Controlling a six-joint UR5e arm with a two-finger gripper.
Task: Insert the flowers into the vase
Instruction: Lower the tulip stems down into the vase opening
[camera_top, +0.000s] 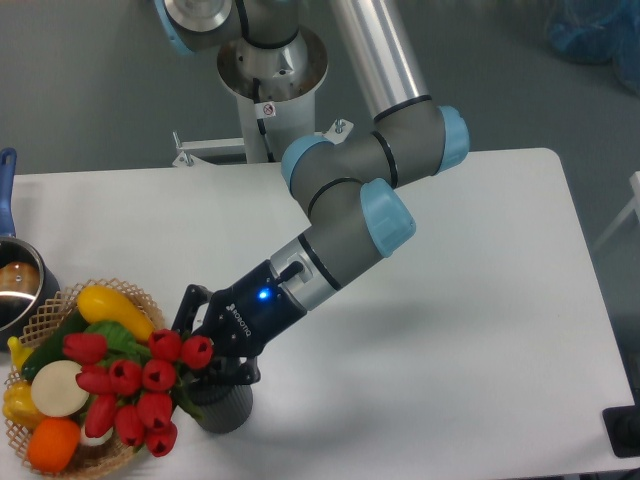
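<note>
Flowers: red buds in a bunch near the worktop's front left corner, leaning left over the basket rim. Stems run right into the claw, which is clamped on the flowers just above the vase. Whether the stem ends are inside the vase mouth: cannot tell, claw and buds hide it. Vase upright, just right of the basket, close to the front edge. Basket holds toy vegetables. Pot with a blue handle at the left edge.
</note>
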